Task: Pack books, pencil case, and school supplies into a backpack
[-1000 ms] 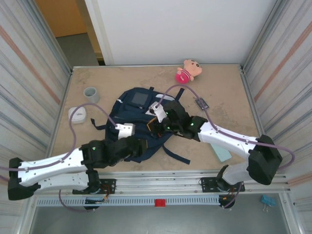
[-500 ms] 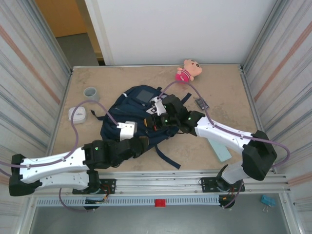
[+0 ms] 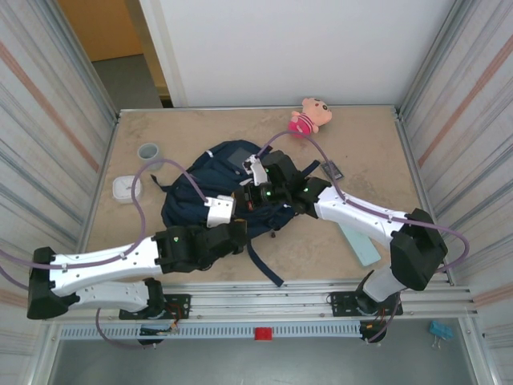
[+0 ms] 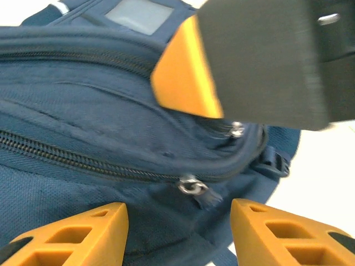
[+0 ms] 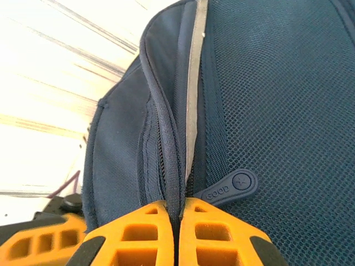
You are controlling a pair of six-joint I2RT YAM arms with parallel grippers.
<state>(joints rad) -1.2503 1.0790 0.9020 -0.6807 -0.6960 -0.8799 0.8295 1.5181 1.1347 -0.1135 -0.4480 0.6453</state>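
Backpack (image 3: 183, 215) lies mid-worktop (image 3: 353, 144) w/ its zip (image 4: 83, 160) running crosswise to my L jaws, which stand apart w/ the zip pull (image 4: 192, 185) just ahead btwn them, while R jaws are pinched together on its seam (image 5: 169, 166), so L arm (image 3: 104, 261) is nearer.

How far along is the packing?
Done: nothing visibly packed. In hand: right tool shut on the zipper seam of the backpack; left tool open around a zipper pull. Left: pencil case and dark gadget lie outside the bag.
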